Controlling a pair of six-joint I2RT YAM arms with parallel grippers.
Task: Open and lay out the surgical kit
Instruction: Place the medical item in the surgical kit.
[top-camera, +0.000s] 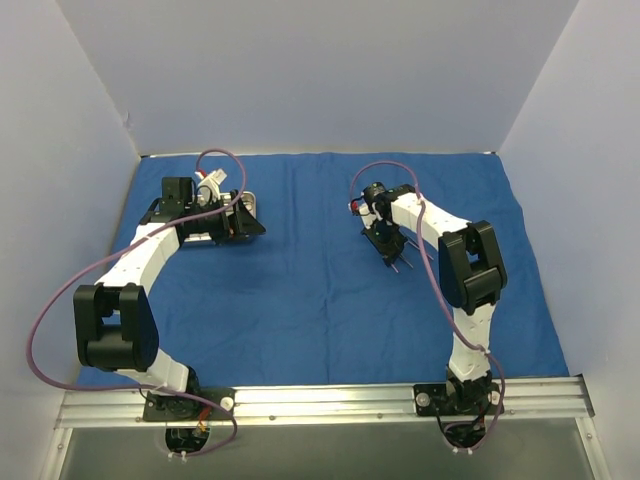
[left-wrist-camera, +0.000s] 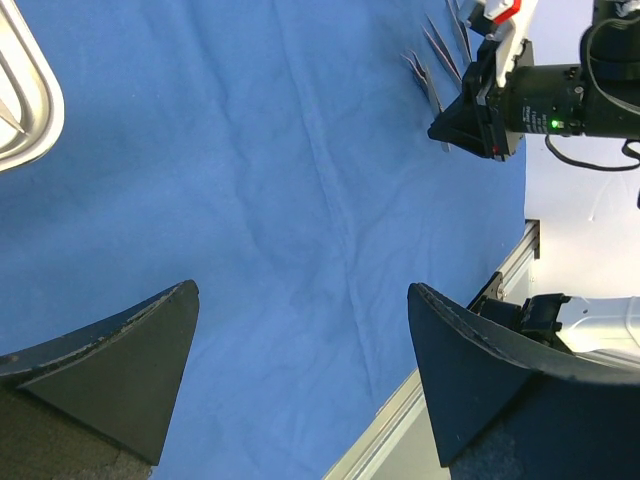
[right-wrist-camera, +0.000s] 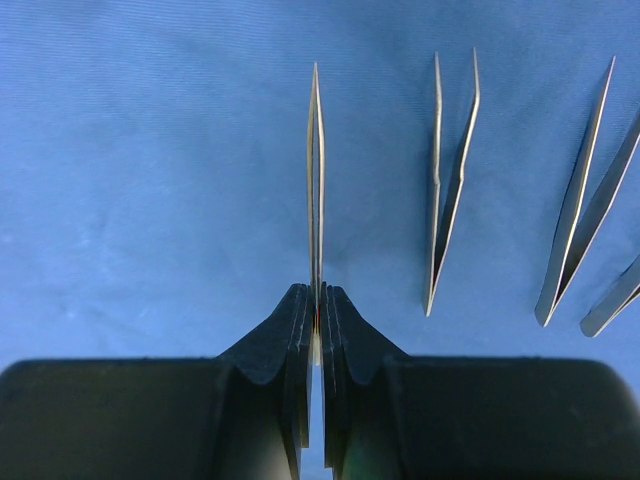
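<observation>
One pair of tweezers (right-wrist-camera: 315, 180) is clamped in the right gripper (right-wrist-camera: 318, 300), jaws pressed together on it, tips pointed to 12 o'clock over the blue wrap (right-wrist-camera: 150, 180). More laid tweezers (right-wrist-camera: 452, 190) are seen at 3 o'clock of it, apart, roughly parallel. Step judged: instruments being set in a row. Next move: held pair to be lowered parallel, clear of its neighbour, then released. Farther off, the left gripper (left-wrist-camera: 300, 295) is spread wide, nothing held; the steel tray (left-wrist-camera: 30, 110) is seen at its 10 o'clock.

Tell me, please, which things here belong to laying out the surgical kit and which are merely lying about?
Job: blue cloth, steel tray, held tweezers in the shut right gripper, laid-out tweezers.
Not the job: aluminium rail, purple cable.
</observation>
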